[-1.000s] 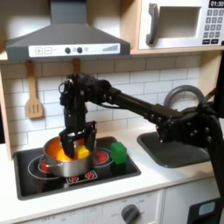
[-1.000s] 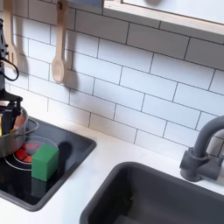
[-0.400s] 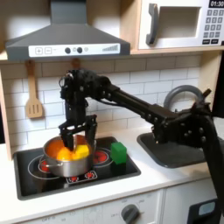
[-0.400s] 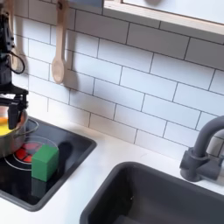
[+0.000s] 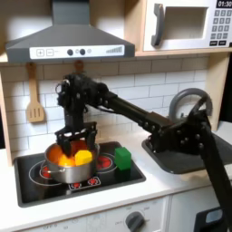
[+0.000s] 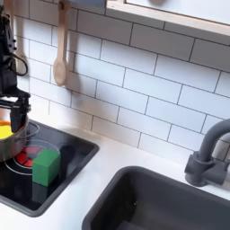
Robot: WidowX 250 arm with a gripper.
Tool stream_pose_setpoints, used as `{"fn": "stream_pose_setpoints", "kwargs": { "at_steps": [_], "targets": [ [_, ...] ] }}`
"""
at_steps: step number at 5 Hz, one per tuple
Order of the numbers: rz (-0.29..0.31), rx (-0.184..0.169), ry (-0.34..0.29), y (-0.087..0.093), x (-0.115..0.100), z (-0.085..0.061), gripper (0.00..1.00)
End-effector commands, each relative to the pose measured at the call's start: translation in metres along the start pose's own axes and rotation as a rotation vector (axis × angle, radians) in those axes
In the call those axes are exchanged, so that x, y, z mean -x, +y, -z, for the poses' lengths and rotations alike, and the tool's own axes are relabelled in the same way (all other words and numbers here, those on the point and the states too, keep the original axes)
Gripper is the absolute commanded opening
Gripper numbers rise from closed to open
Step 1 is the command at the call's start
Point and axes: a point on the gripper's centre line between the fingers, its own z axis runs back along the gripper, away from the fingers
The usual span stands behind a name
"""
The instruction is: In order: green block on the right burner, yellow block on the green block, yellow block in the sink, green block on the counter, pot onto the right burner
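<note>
First exterior view: spread fingers just inside the pot, yellow block below, ungripped.

In the first exterior view the shiny steel pot stands upright on the cooktop's left burner, with the yellow block lying inside it, seemingly against an orange piece. The small green block sits on the right burner, apart from the pot. The dark grey sink is set into the off-white counter
</note>
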Motion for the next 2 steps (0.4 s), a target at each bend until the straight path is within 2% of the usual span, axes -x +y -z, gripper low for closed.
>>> {"fn": "stream_pose_setpoints", "kwargs": {
  "at_steps": [1,2],
  "targets": [
    [0.028,0.011,0.029,0.0005,0.0011,-0.0018,1.00],
    [0.029,0.012,0.047,-0.0014,0.0073,-0.0020,1.00]
  ]
}}
